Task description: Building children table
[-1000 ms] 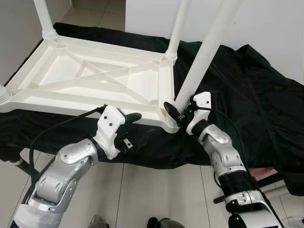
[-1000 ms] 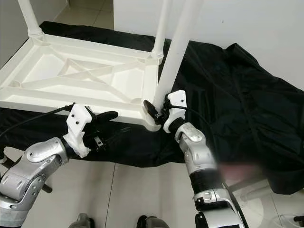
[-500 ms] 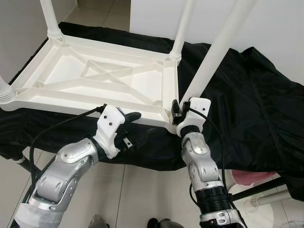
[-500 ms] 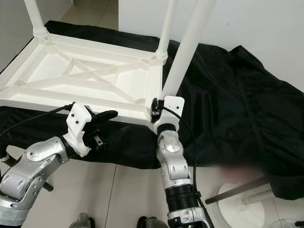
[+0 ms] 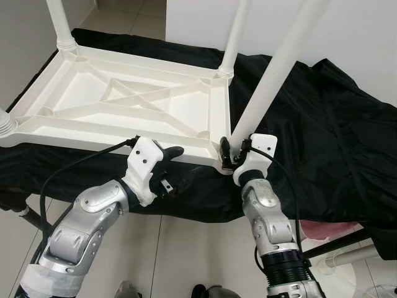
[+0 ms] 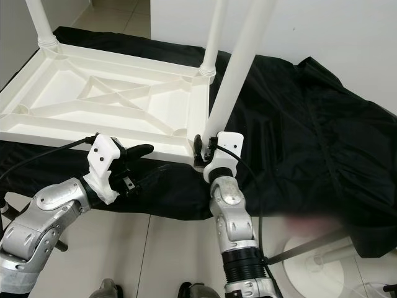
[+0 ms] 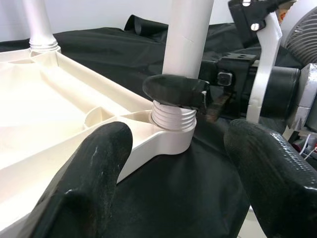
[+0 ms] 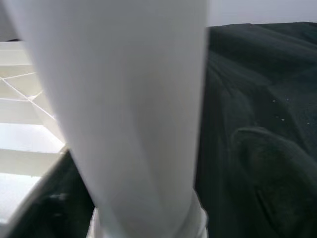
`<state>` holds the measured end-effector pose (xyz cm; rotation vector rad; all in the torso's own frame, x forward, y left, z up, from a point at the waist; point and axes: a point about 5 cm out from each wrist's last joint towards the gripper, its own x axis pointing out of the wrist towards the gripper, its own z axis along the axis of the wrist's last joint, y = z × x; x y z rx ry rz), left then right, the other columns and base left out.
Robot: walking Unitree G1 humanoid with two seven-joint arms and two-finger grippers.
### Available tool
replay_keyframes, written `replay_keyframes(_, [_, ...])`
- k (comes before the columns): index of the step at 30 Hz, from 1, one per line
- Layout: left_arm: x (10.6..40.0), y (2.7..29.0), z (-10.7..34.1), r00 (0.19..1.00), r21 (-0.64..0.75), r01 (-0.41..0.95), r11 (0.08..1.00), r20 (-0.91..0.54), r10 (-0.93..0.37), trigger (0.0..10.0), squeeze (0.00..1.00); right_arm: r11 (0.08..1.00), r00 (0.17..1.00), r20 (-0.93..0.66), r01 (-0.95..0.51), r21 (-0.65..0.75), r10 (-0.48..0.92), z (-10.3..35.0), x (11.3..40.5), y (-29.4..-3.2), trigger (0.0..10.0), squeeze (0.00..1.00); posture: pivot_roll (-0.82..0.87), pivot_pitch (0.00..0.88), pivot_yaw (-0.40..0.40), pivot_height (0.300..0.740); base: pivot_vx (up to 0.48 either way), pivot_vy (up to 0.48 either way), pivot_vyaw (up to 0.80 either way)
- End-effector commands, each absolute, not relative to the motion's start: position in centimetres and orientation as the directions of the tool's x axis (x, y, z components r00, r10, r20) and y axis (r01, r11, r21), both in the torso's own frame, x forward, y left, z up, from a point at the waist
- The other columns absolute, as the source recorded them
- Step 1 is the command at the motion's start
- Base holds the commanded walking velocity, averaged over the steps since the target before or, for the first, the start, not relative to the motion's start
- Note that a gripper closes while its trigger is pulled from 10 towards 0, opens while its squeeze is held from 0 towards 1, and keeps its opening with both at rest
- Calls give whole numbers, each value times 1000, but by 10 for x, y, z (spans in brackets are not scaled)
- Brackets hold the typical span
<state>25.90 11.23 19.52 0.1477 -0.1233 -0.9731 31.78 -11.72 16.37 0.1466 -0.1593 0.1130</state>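
Observation:
A white plastic children's table point(image 5: 133, 102) lies upside down on a black cloth point(image 5: 322, 118). Two white legs stand in its far corners, one on the left point(image 5: 59, 25) and one on the right point(image 5: 232, 37). A third leg point(image 5: 276, 68) leans in the near right corner socket, its threaded collar point(image 7: 172, 118) showing above the socket. My right gripper point(image 5: 228, 151) is open around this leg just above the collar. My left gripper point(image 5: 181, 166) is open, just below the table's near edge and left of that corner; its fingers point(image 7: 84, 178) hold nothing.
A fourth leg, mostly out of view, stands at the table's near left corner. The cloth hangs over the front edge above the tiled floor point(image 5: 186, 248). A white round stand base point(image 6: 322, 273) is on the floor at the right. A white wall stands behind.
My right forearm has swung in from the right to stand under the corner, and the wrist has turned around the leg's base. The left arm has stayed put.

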Motion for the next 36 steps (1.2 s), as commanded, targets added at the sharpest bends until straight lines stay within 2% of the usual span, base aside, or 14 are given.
replay_keyframes(1, [256, 109, 195, 533, 192, 826, 530, 37, -845, 10000, 0, 982, 977, 186, -128, 139, 101, 163, 318, -133, 10000, 1000, 78, 137, -131, 740, 0, 0, 0])
replay_keyframes(4, [256, 109, 195, 533, 192, 827, 529, 37, -846, 10000, 0, 980, 973, 194, -149, 133, 122, 164, 319, -138, 10000, 1000, 78, 137, -131, 740, 0, 0, 0])
replay_keyframes(5, [257, 109, 195, 532, 192, 827, 529, 37, -846, 10000, 0, 975, 965, 199, -195, 109, 171, 164, 320, -143, 10000, 914, 78, 136, -128, 740, 0, 0, 0])
replay_keyframes(6, [257, 109, 195, 532, 193, 827, 529, 37, -846, 10000, 0, 966, 955, 202, -240, 94, 217, 165, 322, -147, 10000, 0, 78, 135, -128, 740, 0, 0, 0])
replay_keyframes(9, [258, 109, 196, 532, 196, 826, 528, 37, -846, 10000, 0, 926, 910, 202, -376, 37, 362, 166, 326, -152, 10000, 0, 79, 131, -125, 740, 0, 0, 0])
replay_keyframes(11, [258, 109, 196, 532, 196, 826, 528, 37, -846, 10000, 0, 926, 910, 202, -376, 37, 362, 166, 326, -152, 10000, 0, 79, 131, -125, 740, 0, 0, 0])
replay_keyframes(14, [259, 109, 196, 531, 199, 826, 527, 38, -847, 10000, 0, 865, 848, 195, -501, -10, 493, 167, 330, -149, 10000, 0, 79, 125, -121, 740, 0, 0, 0])
replay_keyframes(18, [260, 109, 197, 530, 201, 826, 526, 39, -847, 10000, 0, 836, 819, 188, -547, -28, 542, 167, 333, -146, 10000, 0, 79, 123, -120, 740, 0, 0, 0])
replay_keyframes(20, [261, 107, 198, 527, 205, 827, 524, 43, -849, 10000, 0, 777, 765, 145, -625, -68, 628, 166, 343, -140, 7882, 0, 85, 116, -121, 740, 0, 0, 0])
replay_keyframes(23, [261, 107, 198, 526, 207, 827, 523, 44, -849, 10000, 0, 762, 751, 130, -644, -74, 647, 166, 346, -139, 7882, 0, 86, 115, -123, 740, 0, 0, 0])
replay_keyframes(24, [261, 107, 198, 528, 207, 826, 525, 45, -848, 10000, 0, 749, 740, 117, -657, -88, 663, 166, 349, -138, 3882, 0, 88, 115, -124, 740, 0, 0, 0])
replay_keyframes(26, [261, 107, 198, 528, 207, 826, 525, 45, -848, 10000, 0, 749, 740, 117, -657, -88, 663, 166, 349, -138, 3882, 0, 88, 115, -124, 740, 0, 0, 0])
replay_keyframes(27, [262, 107, 199, 530, 208, 824, 527, 46, -847, 10000, 0, 741, 733, 110, -665, -92, 672, 165, 350, -139, 0, 0, 92, 114, -128, 740, 0, 0, 0])
replay_keyframes(36, [261, 109, 199, 542, 211, 815, 540, 52, -838, 10000, 0, 723, 720, 68, -686, -84, 691, 156, 353, -147, 0, 0, 99, 115, -136, 740, 0, 0, 0])
